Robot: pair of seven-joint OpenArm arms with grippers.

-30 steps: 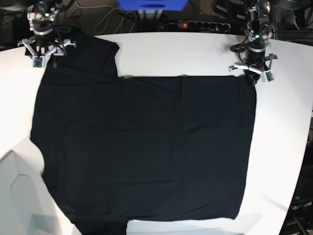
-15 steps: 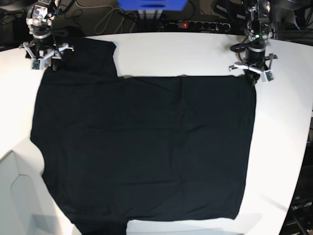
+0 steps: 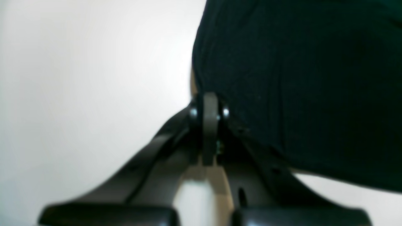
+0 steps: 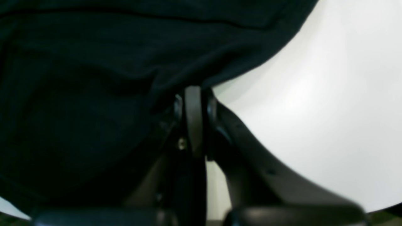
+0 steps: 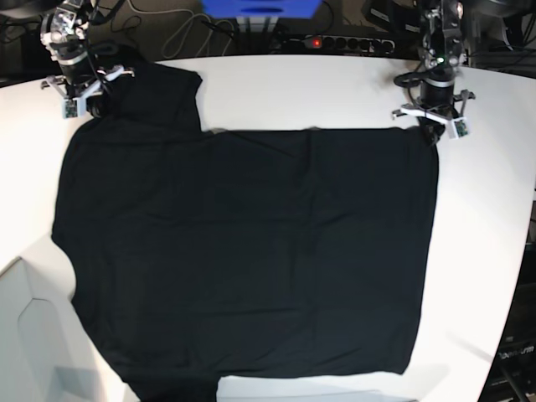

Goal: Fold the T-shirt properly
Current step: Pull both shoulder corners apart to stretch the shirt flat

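Both arms are black and silver with dark cables looped around them. The left arm's black curved-finger gripper [image 3: 209, 103] shows tan pads and small bright screws beside its tip; the right arm's matching black gripper [image 4: 193, 97] shows the same.

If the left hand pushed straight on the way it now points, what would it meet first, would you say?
Most likely the T-shirt itself: the left hand is shut right at the shirt's edge, with the table just below, though depth is unclear.
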